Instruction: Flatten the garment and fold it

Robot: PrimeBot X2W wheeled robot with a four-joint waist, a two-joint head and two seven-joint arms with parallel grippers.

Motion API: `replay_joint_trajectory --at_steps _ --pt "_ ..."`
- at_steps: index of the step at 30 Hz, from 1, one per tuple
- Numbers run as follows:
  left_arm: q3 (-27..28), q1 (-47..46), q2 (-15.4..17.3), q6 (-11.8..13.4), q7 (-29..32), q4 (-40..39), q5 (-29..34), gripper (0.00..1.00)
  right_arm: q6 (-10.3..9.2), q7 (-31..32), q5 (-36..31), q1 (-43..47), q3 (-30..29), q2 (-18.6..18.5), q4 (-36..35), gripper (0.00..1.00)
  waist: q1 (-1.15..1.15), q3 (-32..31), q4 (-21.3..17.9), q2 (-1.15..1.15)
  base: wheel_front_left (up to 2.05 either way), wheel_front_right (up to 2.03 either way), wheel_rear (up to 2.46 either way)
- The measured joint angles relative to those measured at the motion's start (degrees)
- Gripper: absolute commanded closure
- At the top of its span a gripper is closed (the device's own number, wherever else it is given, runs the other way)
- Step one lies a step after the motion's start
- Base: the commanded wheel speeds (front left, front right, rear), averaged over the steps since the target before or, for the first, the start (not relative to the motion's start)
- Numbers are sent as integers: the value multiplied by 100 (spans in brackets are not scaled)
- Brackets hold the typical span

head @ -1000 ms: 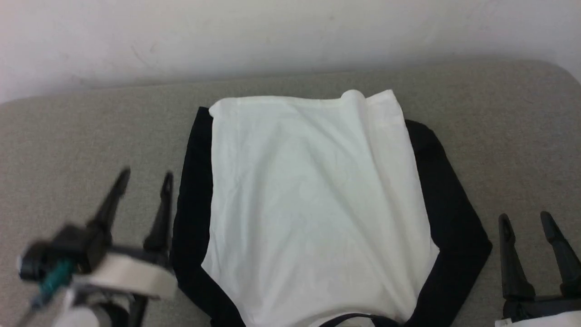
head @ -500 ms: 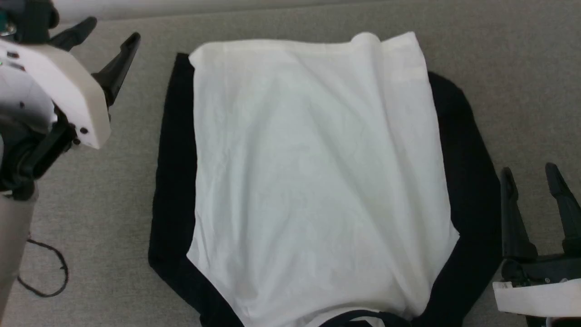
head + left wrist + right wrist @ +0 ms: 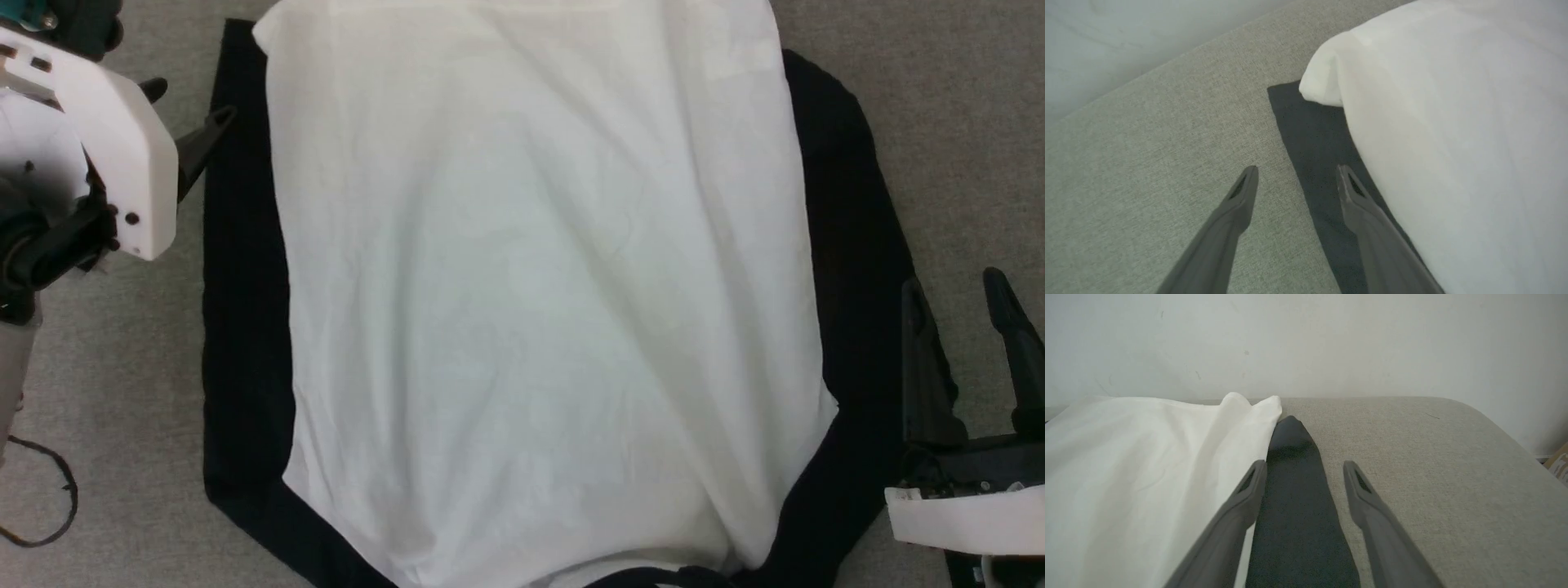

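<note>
Item: garment point(image 3: 531, 286), white body spread on the grey bench point(image 3: 963, 122) between the two sets of fingers. Left fingers point(image 3: 1235, 212) are parted and empty, straddling the outer edge of the near black sleeve point(image 3: 1310, 139); right fingers point(image 3: 1370, 510) are likewise parted and empty, one either side of the other black sleeve point(image 3: 1294, 498). Hazards, as judged: a pinch here may take the sleeve alone, or bench cover with it, dragging the body askew; the rolled hem corner point(image 3: 1323, 81) beyond the left fingers may get folded in as a lump.
</note>
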Motion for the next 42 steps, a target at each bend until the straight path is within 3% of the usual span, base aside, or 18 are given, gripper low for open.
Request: replay_joint_trajectory --at_steps 15,16,17,18,19,30,42 --pt "-80 -101 36 -10 11 237 -331 0 0 100 -60 -145 49 -1 -9 0 -1 360 -110 0 0 0 0" --pt "-76 -104 35 -7 56 263 -375 4 0 102 -60 -144 53 -1 -9 0 -2 371 -116 0 0 0 0" --pt "-67 -107 35 -1 105 276 -419 53 0 104 -60 -144 57 -1 -9 0 -2 381 -120 0 0 0 0" --pt "-59 -107 36 9 176 276 -479 89 0 105 -60 -144 62 -1 -9 0 -1 391 -123 0 0 0 0" --pt "-44 -108 37 20 242 268 -555 100 0 107 -60 -144 65 0 -9 0 -2 400 -124 0 0 0 0" --pt "285 123 -319 292 -486 339 -781 100 0 175 -111 -239 81 -1 53 0 -1 322 -32 0 0 0 0" --pt "1005 1157 -364 413 -1446 53 -1227 100 0 205 -19 -43 32 -1 348 0 -1 -510 92 0 0 0 0"
